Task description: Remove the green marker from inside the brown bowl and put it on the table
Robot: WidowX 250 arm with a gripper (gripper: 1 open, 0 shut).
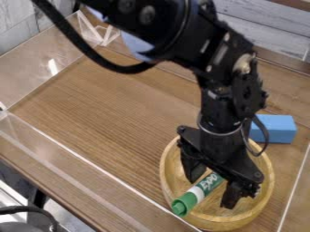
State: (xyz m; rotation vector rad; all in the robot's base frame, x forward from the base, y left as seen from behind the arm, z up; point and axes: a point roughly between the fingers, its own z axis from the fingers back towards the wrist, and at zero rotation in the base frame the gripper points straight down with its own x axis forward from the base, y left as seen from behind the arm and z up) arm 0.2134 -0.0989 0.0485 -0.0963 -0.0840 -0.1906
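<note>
Green marker [201, 189] lies in the brown bowl [258, 207], at its near-left. Your gripper [223, 182] straddles it with jaws spread, holding nothing. Close off-centre and you may roll it away.

**Green marker lying in the brown bowl**

The green marker [200, 193] — green barrel and cap, white lettering — lies slanted inside the brown bowl [259, 210], cap toward the near-left rim. The shallow tan wooden bowl sits on the wood-grain table [103, 100], near its front-right corner.
</note>
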